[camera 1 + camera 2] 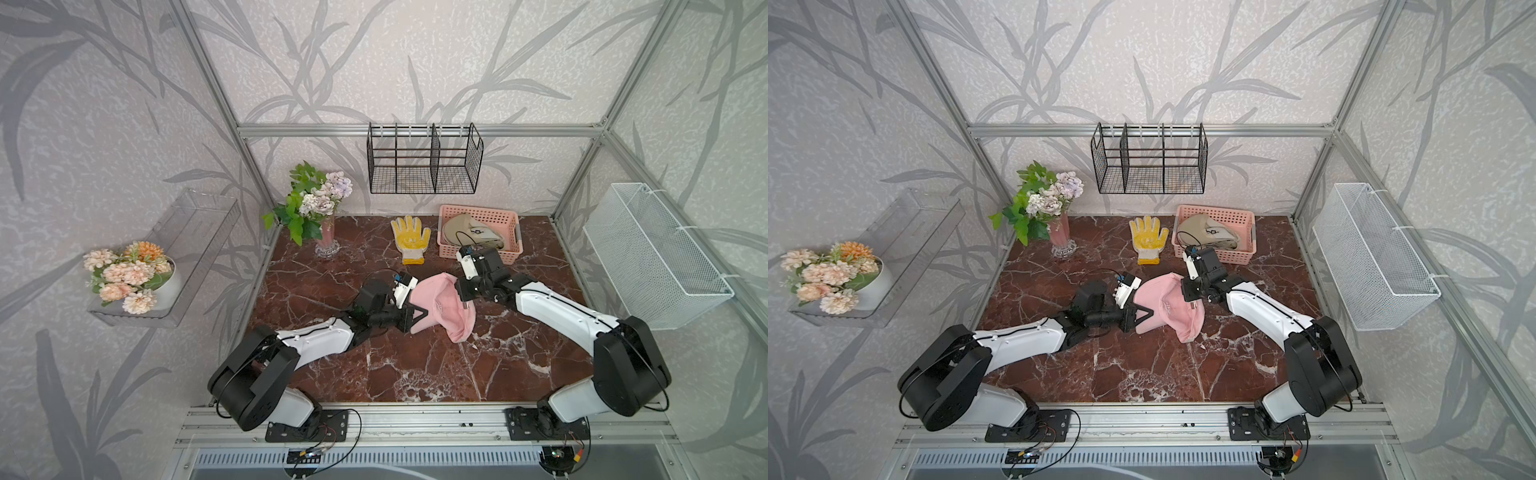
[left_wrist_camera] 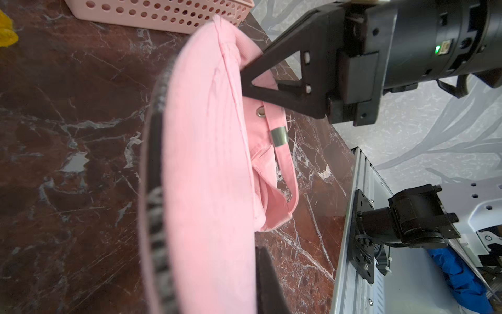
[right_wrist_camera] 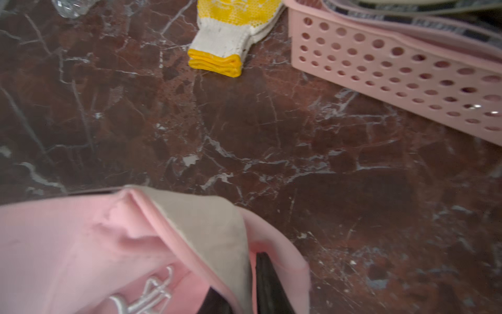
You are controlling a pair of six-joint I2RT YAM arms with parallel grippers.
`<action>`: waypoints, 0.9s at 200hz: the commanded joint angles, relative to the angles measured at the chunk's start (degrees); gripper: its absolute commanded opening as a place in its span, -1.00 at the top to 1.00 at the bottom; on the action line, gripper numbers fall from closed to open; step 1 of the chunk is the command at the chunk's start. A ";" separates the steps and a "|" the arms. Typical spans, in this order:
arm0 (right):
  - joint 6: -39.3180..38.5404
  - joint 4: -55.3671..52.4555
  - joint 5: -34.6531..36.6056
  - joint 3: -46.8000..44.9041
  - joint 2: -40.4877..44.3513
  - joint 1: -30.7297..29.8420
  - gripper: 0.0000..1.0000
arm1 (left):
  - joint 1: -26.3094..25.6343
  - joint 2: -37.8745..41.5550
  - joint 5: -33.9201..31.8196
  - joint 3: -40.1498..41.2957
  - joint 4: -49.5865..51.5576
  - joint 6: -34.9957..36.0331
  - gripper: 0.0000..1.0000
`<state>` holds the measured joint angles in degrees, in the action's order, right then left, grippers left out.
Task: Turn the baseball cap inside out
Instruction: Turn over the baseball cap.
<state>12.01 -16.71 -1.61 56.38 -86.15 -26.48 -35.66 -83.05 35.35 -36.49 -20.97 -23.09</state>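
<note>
Matt pink cloth cap [image 1: 436, 300], glossy veined marble-look tabletop [image 1: 395, 365], smooth perforated plastic basket [image 1: 448, 248].

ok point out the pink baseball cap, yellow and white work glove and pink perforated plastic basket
pink baseball cap [image 1: 438, 297], in a top view, on the crown
yellow and white work glove [image 1: 410, 240], in a top view, on the palm
pink perforated plastic basket [image 3: 380, 68], right wrist view, on its side wall

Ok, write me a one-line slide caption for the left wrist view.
Right gripper pinches the rear edge of the pink baseball cap beside its metal strap buckle, marble table beneath.
</note>
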 commanded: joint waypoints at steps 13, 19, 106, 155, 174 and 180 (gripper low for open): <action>0.42 -9.47 14.73 2.22 -1.25 2.12 0.21 | 0.27 2.24 -0.85 -5.33 10.82 -0.63 1.00; 0.51 -10.82 17.04 2.77 -1.99 2.22 0.19 | 0.32 2.37 -1.31 -5.26 11.50 -0.72 1.00; -4.28 -10.04 -9.42 1.72 10.30 4.93 -0.45 | 0.32 3.10 -7.74 -6.36 15.18 -2.10 1.00; -3.92 -6.47 -26.42 -2.06 16.20 4.74 -0.41 | 0.19 2.01 -7.95 -6.84 14.65 -3.87 1.00; -4.15 -7.30 -31.19 -2.03 14.57 1.74 -0.32 | 0.17 1.56 -7.76 -6.82 14.25 -4.20 1.00; -4.42 -7.80 -30.67 -1.83 13.64 0.06 -0.30 | 0.22 1.33 -7.61 -6.84 14.33 -4.19 1.00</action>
<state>8.23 -23.81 -24.18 55.09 -70.46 -22.65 -35.62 -80.84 28.62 -41.87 -6.90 -26.70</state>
